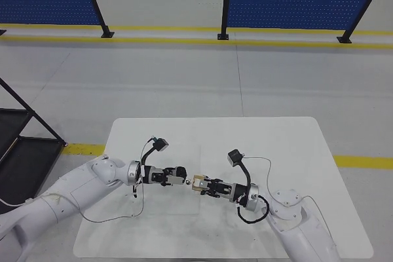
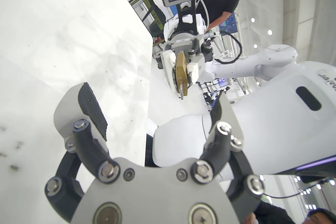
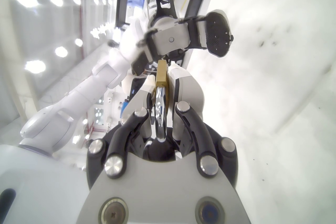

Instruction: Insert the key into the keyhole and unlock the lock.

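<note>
**Right gripper clamps padlock, left gripper released**

Brass padlock with chrome shackle (image 1: 198,183) is held in the air over the middle of the flat white table (image 1: 281,144). It is clenched edge-on between the right gripper's (image 1: 204,185) fingers, shackle end toward that wrist. A small silver metal stub (image 2: 182,91) sticks out of the padlock's free end; can't tell if it's the key. Left gripper (image 2: 153,99) is over the table just left of middle. Its jaws are spread wide with nothing between them, black ribbed pads (image 2: 93,109) bare. It points at the padlock's free end, close but not touching.
</note>
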